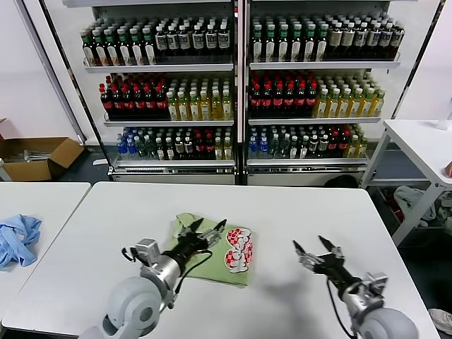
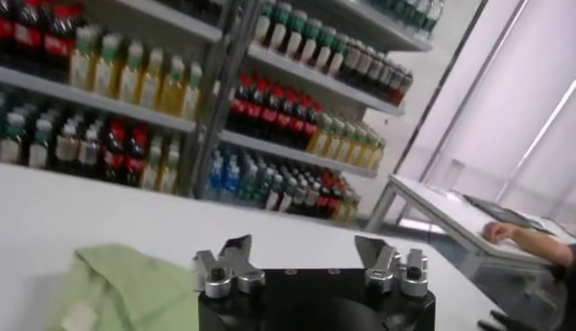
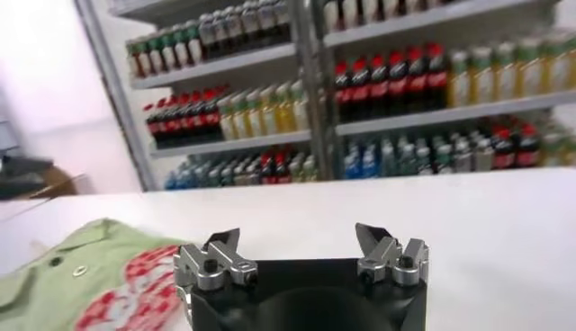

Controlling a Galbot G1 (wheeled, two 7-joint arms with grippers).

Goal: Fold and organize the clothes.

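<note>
Centrally on the white counter [image 1: 296, 212] a light green polo shirt [image 1: 212, 247] is laid, folded into a compact rectangle with its red-and-white checkered chest print [image 1: 239, 248] facing up. Soft, light cotton is to be expected: it will drape, slide and unfold if lifted by one layer only. A pinch through all layers at a folded edge or corner is advised. The left end effector [image 1: 208, 227] is seen just above the shirt, jaws spread, gripping nothing. The right end effector [image 1: 316, 248] hovers beside it, likewise open and empty.
</note>
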